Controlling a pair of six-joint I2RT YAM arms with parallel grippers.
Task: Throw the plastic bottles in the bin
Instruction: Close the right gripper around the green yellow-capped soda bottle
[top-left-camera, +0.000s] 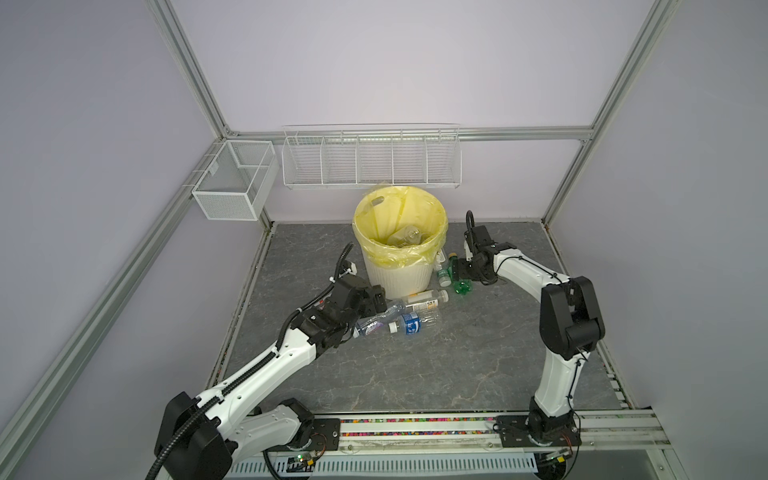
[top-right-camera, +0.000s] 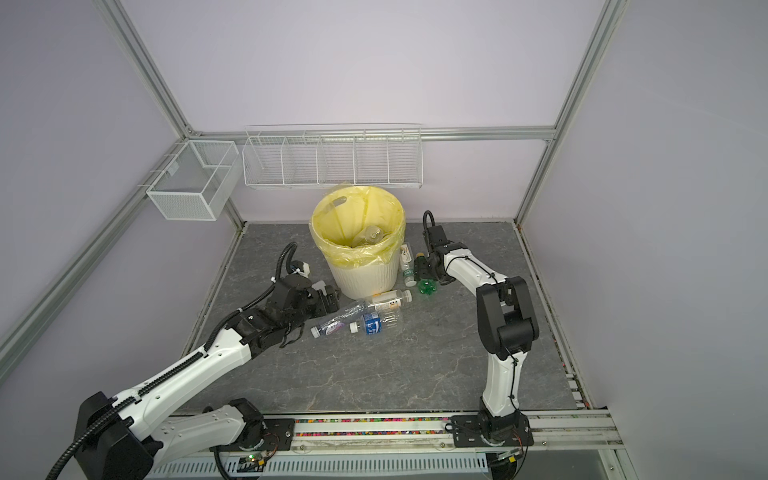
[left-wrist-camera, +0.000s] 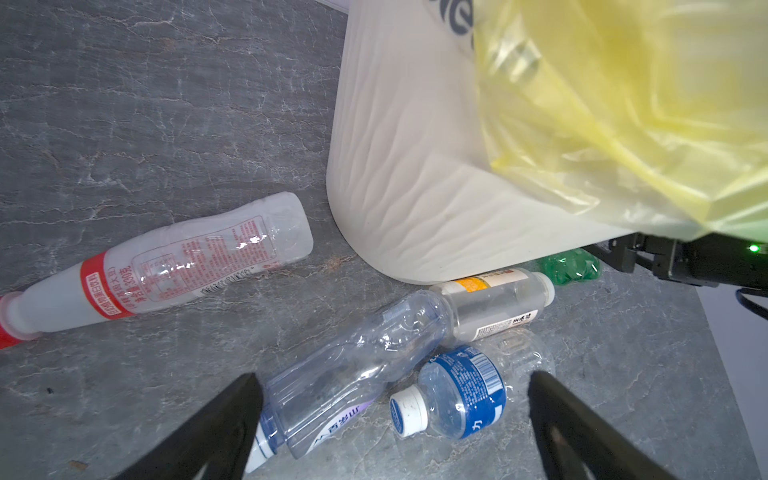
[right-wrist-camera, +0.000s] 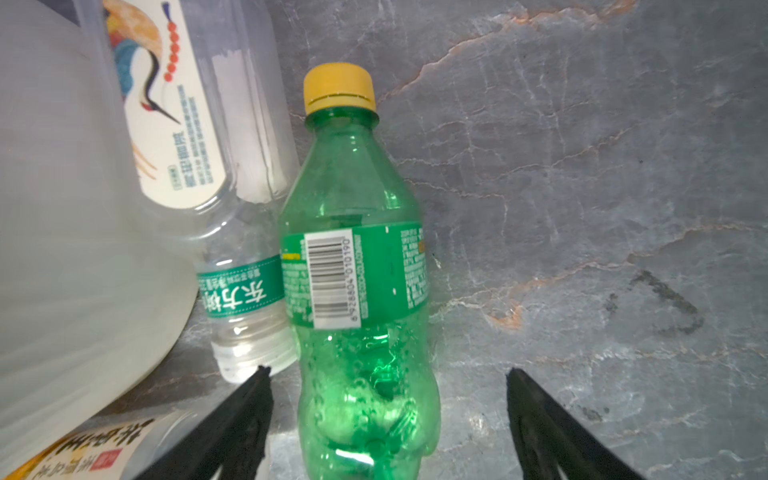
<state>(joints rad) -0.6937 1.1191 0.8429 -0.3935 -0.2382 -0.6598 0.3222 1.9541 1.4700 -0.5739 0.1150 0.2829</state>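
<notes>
**Operator:** What's on my left side?

**Spotter:** Your left gripper (top-left-camera: 379, 300) (left-wrist-camera: 392, 380) hangs low in front of the bin (top-left-camera: 397, 276) and a little to its left. Its jaws are spread wide and grip nothing. The wrist view shows a red-labelled bottle (left-wrist-camera: 166, 270) lying near the bin's foot without touching it.

**Operator:** And under the jaws?

**Spotter:** Two bottles lie on the grey tabletop (top-left-camera: 415, 374) in front of the bin. The purple-labelled bottle (top-left-camera: 376, 321) (left-wrist-camera: 353, 374) is clear and dented. The stubby blue-labelled bottle (top-left-camera: 411, 324) (left-wrist-camera: 457, 395) with a white cap lies just beside it. Your open fingers (left-wrist-camera: 232, 415) stand to either side of the pair. Closer to the bin lies the orange-labelled bottle (top-left-camera: 428, 296) (left-wrist-camera: 494, 303), just beside the bin's foot. The purple one's base is up against it.

**Operator:** The bin itself?

**Spotter:** It stands upright at the back, and its yellow bag (top-left-camera: 399, 203) is folded over the rim. Some clear bottles (top-left-camera: 407, 237) already lie in the bottom.

**Operator:** The right side?

**Spotter:** The crane-labelled bottle (right-wrist-camera: 178, 104) lies against the bin's right wall. It has a green band round its neck. One step further from the bin is the green bottle (top-left-camera: 464, 286) (right-wrist-camera: 357, 270), on its side with its yellow cap pointing away from the wrist camera. Your right gripper (top-left-camera: 455, 270) (right-wrist-camera: 388, 372) is down over it with the jaws wide. They stand either side of the bottle's base and clamp nothing.
</notes>
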